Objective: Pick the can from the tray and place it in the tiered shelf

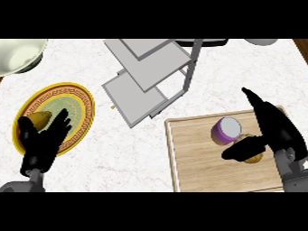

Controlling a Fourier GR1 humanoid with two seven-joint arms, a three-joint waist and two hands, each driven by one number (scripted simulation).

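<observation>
The purple can (pixel 227 130) with a pale top stands upright on the wooden tray (pixel 196 162) at the lower right. My right hand (pixel 279 131) is just right of the can, its fingers straight and pointing up the view. Its thumb (pixel 241 150) reaches out below the can. I cannot tell whether the hand touches the can. The grey tiered shelf (pixel 149 76) stands at the upper middle, apart from the tray. My left hand (pixel 43 142) rests open at the lower left, over the edge of a yellow plate (pixel 76 97).
A yellowish item (pixel 37 118) lies on the plate, partly behind my left hand. Another yellow item (pixel 255 158) sits on the tray under my right thumb. A pale bowl (pixel 9 56) stands at the top left, and a white object (pixel 261 41) at the top right.
</observation>
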